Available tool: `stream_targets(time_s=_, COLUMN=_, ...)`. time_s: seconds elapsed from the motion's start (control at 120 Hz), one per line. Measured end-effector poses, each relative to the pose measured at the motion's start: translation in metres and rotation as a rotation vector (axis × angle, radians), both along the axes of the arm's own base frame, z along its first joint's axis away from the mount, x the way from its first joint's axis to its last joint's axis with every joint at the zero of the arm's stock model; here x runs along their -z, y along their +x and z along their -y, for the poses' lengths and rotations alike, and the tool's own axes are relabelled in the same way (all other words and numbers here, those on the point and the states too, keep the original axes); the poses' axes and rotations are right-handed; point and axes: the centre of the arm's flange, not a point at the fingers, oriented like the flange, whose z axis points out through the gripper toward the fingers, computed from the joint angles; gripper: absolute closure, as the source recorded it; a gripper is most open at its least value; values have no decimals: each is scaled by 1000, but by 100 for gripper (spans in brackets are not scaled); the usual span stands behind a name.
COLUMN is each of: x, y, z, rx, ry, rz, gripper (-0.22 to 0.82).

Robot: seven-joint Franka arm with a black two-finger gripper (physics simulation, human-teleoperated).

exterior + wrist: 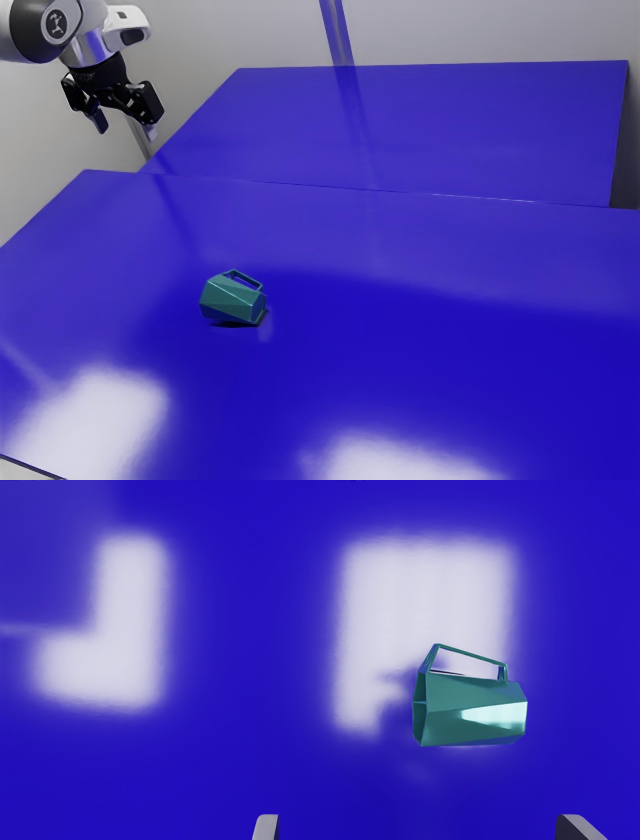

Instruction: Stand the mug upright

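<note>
A teal faceted mug [232, 299] lies on its side on the blue table, its handle up and its body pointing along the exterior view's left-right direction. High at the exterior view's upper left, my gripper [124, 128] hangs well away from the mug. In the wrist view the mug [472, 712] shows its mouth edge-on at one end and its handle along one side. The two fingertips of the gripper [417, 827] stand wide apart with nothing between them; the gripper is open.
The glossy blue table [420, 370] carries bright white reflections near the mug and at its front. Behind it stands a second blue surface [450, 130], with a pale wall beyond.
</note>
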Motion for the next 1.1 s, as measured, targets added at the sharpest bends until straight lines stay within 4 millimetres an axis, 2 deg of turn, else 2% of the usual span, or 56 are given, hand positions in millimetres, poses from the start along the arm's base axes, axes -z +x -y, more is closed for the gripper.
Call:
stream_targets(time_s=0.275, x=9, y=0, z=-3, rx=13, ry=-2, rz=-18, gripper=0)
stream_targets(time_s=0.392, x=20, y=4, z=-10, rx=6, ry=-20, rz=-40, gripper=0)
stream_targets(time_s=0.458, x=42, y=6, z=-24, rx=-28, ry=-97, rz=-74, gripper=0)
stream_targets(time_s=0.592, x=103, y=10, z=-79, rx=-163, ry=-273, rz=-154, gripper=0)
stream_targets(time_s=0.667, x=128, y=5, z=-107, rx=-233, ry=-360, rz=-177, gripper=0)
stream_targets(time_s=0.75, x=153, y=1, z=-124, rx=-288, ry=-448, rz=-203, gripper=0)
stream_targets(time_s=0.808, x=171, y=4, z=-118, rx=-294, ry=-498, rz=-227, gripper=0)
stream_targets(time_s=0.942, x=201, y=23, z=-77, rx=-247, ry=-574, rz=-282, gripper=0)
stream_targets(time_s=1.1, x=254, y=30, z=-69, rx=-288, ry=-678, rz=-352, gripper=0)
